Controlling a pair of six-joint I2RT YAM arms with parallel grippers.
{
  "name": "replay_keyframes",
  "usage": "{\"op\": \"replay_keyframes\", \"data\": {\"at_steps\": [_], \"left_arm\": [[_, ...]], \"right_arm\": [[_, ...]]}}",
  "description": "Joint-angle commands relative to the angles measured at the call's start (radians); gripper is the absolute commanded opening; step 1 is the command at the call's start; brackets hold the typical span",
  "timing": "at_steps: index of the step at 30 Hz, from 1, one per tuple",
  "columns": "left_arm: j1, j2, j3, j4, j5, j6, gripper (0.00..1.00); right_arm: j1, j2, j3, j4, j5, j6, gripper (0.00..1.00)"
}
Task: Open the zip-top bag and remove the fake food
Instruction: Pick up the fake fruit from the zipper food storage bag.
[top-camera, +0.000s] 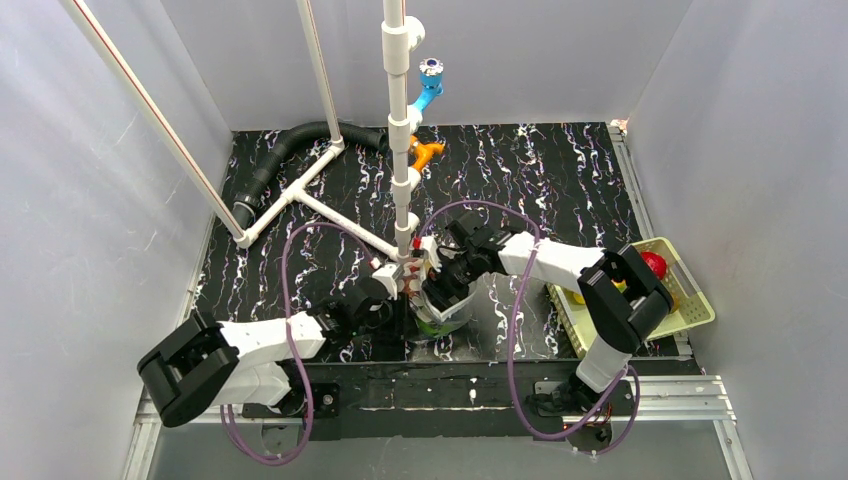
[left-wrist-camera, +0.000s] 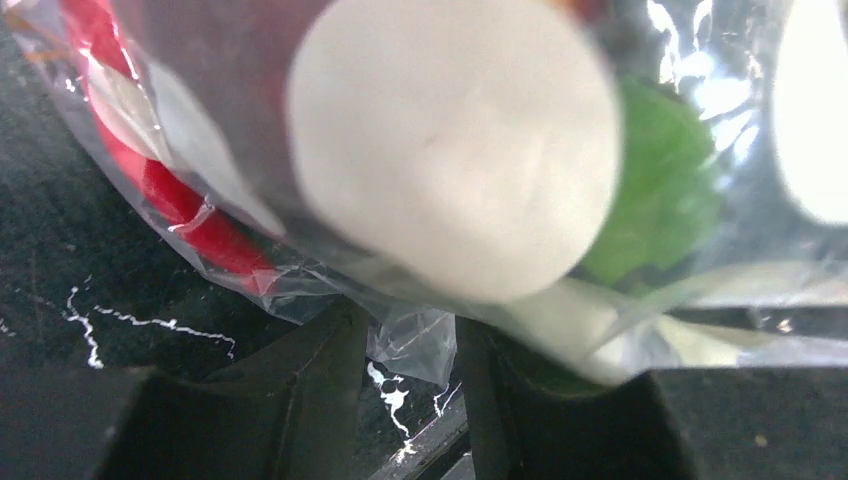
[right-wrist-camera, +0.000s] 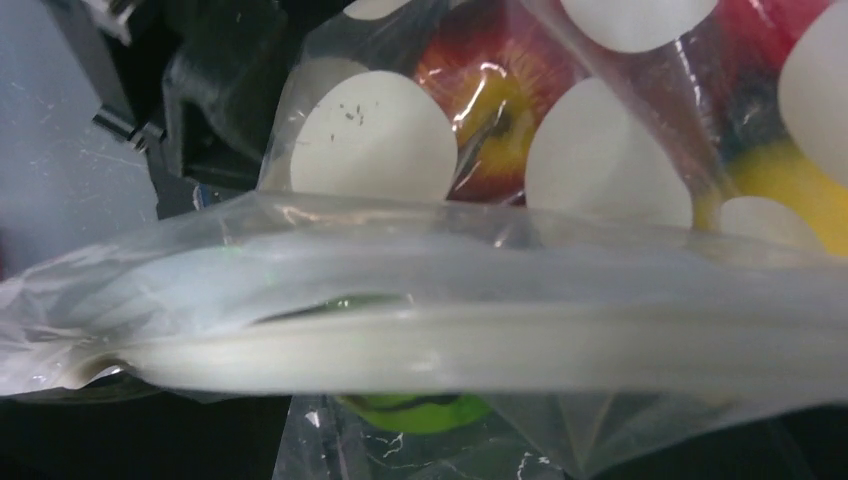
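Note:
The zip-top bag (top-camera: 447, 312) stands at the table's near middle, between both grippers. My left gripper (top-camera: 398, 288) is at its left side. In the left wrist view, bag film (left-wrist-camera: 420, 345) hangs between the dark fingers (left-wrist-camera: 320, 380), with a red piece (left-wrist-camera: 180, 205) and a green piece (left-wrist-camera: 660, 190) of fake food inside. My right gripper (top-camera: 447, 278) is over the bag's top, jaws wide. The bag's pale zip strip (right-wrist-camera: 500, 345) crosses its view. Behind the dotted film sit a red-yellow apple (right-wrist-camera: 480, 95), a yellow piece (right-wrist-camera: 790, 185) and a green piece (right-wrist-camera: 420, 412).
A pale yellow-green mesh basket (top-camera: 697, 305) at the right edge holds a red fruit (top-camera: 654, 264). A white pipe post (top-camera: 400, 150) rises just behind the grippers, with orange (top-camera: 426, 152) and blue (top-camera: 430, 92) fittings. A black hose (top-camera: 290, 145) lies back left.

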Motion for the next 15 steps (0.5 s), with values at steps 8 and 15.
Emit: {"op": "replay_keyframes", "data": {"at_steps": [8,15], "left_arm": [[0.003,0.048,0.046,0.052,0.012,0.004,0.36],[0.003,-0.1,-0.021,-0.034,-0.066,-0.007,0.36]], "right_arm": [[0.056,0.034,0.065,-0.039,0.013,-0.029,0.54],[0.024,-0.046,0.06,-0.08,0.117,-0.092,0.16]]}}
